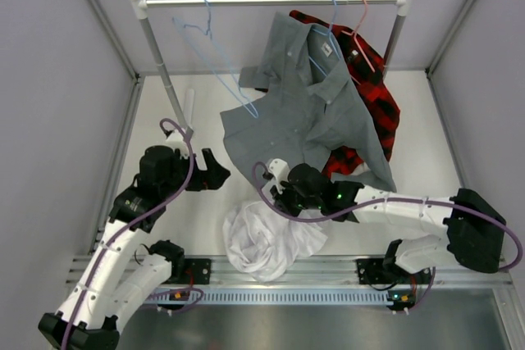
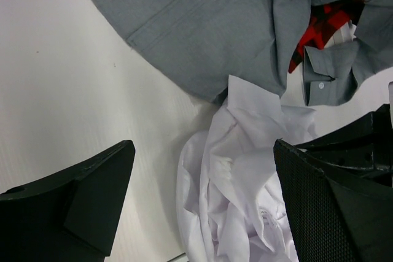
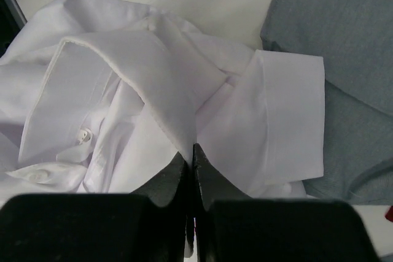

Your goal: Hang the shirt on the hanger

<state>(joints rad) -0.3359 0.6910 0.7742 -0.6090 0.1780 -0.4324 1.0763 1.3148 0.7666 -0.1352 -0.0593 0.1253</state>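
The white shirt (image 1: 267,239) lies crumpled on the table near the front edge; it also shows in the left wrist view (image 2: 245,176) and the right wrist view (image 3: 123,102). My right gripper (image 3: 192,151) is shut on a fold of the shirt by its collar, seen in the top view (image 1: 283,194) at the shirt's upper edge. My left gripper (image 2: 202,194) is open and empty, above the table left of the shirt, also in the top view (image 1: 215,174). The bare light-blue wire hanger (image 1: 215,59) hangs at the left of the rail (image 1: 271,1).
A grey collared shirt (image 1: 316,108) on a blue hanger hangs from the rail and drapes onto the table beside the white shirt. A red-and-black plaid shirt (image 1: 371,92) on a pink hanger hangs behind it. Rack posts stand at the back left (image 1: 164,71) and back right (image 1: 395,30).
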